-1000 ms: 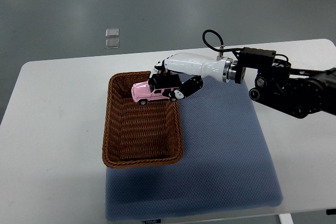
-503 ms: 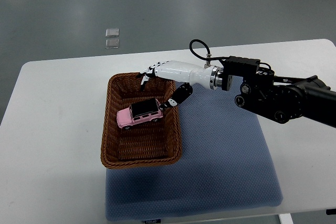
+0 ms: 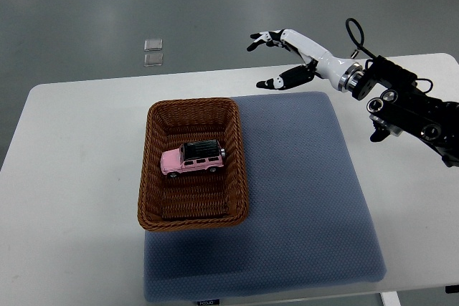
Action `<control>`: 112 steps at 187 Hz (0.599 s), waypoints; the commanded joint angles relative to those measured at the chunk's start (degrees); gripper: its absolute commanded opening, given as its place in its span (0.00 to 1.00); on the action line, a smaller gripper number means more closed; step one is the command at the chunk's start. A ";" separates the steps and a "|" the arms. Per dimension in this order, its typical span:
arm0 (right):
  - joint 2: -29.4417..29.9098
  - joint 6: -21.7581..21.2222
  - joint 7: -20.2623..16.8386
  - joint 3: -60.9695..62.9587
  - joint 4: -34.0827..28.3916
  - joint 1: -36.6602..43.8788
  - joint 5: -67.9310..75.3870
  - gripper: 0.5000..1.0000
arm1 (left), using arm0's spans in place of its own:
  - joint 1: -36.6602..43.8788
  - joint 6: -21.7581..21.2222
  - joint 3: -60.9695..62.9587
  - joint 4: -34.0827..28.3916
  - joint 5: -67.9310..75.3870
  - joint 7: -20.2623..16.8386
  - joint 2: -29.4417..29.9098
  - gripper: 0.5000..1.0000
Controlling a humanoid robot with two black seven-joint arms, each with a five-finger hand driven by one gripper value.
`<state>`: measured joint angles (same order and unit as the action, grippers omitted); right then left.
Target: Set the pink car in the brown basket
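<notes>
Pink car (image 3: 191,159) inside brown basket (image 3: 193,214); right robot hand (image 3: 285,59) empty, fingers spread.

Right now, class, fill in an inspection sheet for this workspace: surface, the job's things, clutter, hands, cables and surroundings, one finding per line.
Surface: white table with a blue-grey mat over its middle and right.
Job's things: pink car lies on its wheels inside the brown basket; the basket sits across the mat's left edge.
Clutter: nothing seen on the table.
Hands: right hand raised above the table's far edge, fingers spread, holding nothing; left hand not in view.
Cables: black cable loops up at the right wrist.
Surroundings: grey floor with two small clear squares; a brown object at the top right corner.
</notes>
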<state>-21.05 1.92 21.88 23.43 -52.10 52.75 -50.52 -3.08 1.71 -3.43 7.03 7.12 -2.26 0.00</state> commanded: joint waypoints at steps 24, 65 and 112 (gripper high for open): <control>-2.15 -0.08 -3.25 10.14 0.77 -8.72 20.19 0.79 | -0.08 -0.04 0.01 0.00 0.00 0.06 0.00 1.00; -4.43 -0.43 -3.95 12.25 0.86 -14.34 33.38 0.80 | 0.01 -0.04 0.01 0.00 0.00 -0.02 0.00 1.00; -4.35 -0.87 -3.95 12.25 0.86 -16.63 40.33 0.80 | 0.01 0.04 0.01 0.00 0.00 -0.02 0.00 1.00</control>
<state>-25.49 1.22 17.93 35.77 -51.24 36.68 -12.65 -3.08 1.69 -3.43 7.03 7.12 -2.26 0.00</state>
